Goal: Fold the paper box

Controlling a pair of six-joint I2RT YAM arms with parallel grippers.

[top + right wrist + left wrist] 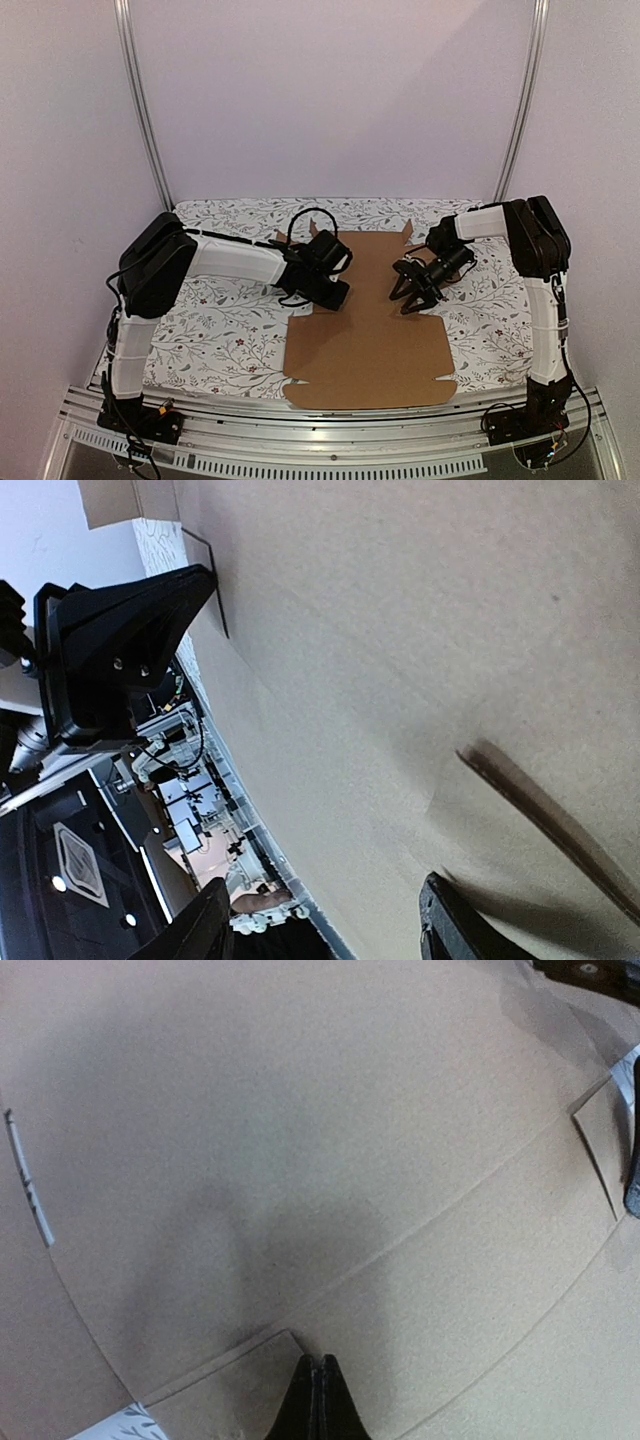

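A: Where is the paper box [370, 330]?
B: Lying open and flat on the flower-print tablecloth [220, 330], between the two arms. Its near edge sits close to the table's front rail. Small flaps are raised at the far corners, as the top view shows.

A: Left gripper [335, 295]?
B: Jaws closed tight, tip against tip, with nothing visible between them. In the left wrist view the tips [318, 1400] point down at the cardboard, right beside a small cut tab [230, 1385] on the sheet's left edge. I cannot tell whether they are pressing on it or just above it.

A: Right gripper [410, 295]?
B: Over the right half of the sheet, aimed toward the left arm. Its fingers stand well apart and hold nothing. In the right wrist view bare cardboard, the table's edge and the room beyond show in the gap, and one finger [450, 930] casts a shadow on the cardboard.

A: Are the grippers touching each other?
B: No, they are near each other but apart.
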